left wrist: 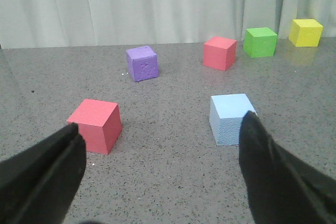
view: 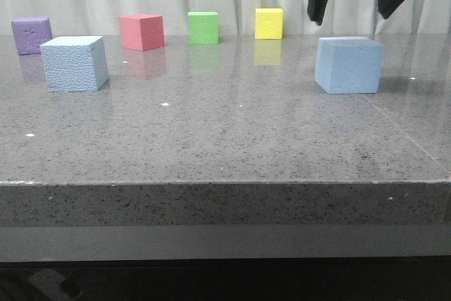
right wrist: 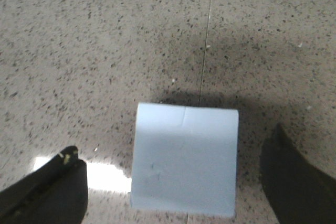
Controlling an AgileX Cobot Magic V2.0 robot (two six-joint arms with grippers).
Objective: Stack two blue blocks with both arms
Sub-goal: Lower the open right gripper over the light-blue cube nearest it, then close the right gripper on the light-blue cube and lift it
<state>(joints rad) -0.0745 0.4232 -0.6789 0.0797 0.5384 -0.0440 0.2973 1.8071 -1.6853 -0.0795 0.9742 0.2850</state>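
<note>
The pebbled blue block [view: 74,63] stands on the table at the left. It also shows in the left wrist view [left wrist: 231,118], just ahead of one fingertip. The smoother blue block [view: 349,65] stands at the right. My right gripper [view: 351,17] hangs open above it, its fingers spread wider than the block. In the right wrist view the block [right wrist: 184,158] lies between the open fingers of the right gripper [right wrist: 174,140], apart from both. My left gripper [left wrist: 160,124] is open and empty, and is out of the front view.
A purple cube [view: 32,34], a red cube [view: 142,31], a green cube [view: 203,27] and a yellow cube [view: 268,23] stand along the back by the curtain. Another red cube [left wrist: 95,124] sits near my left gripper's other finger.
</note>
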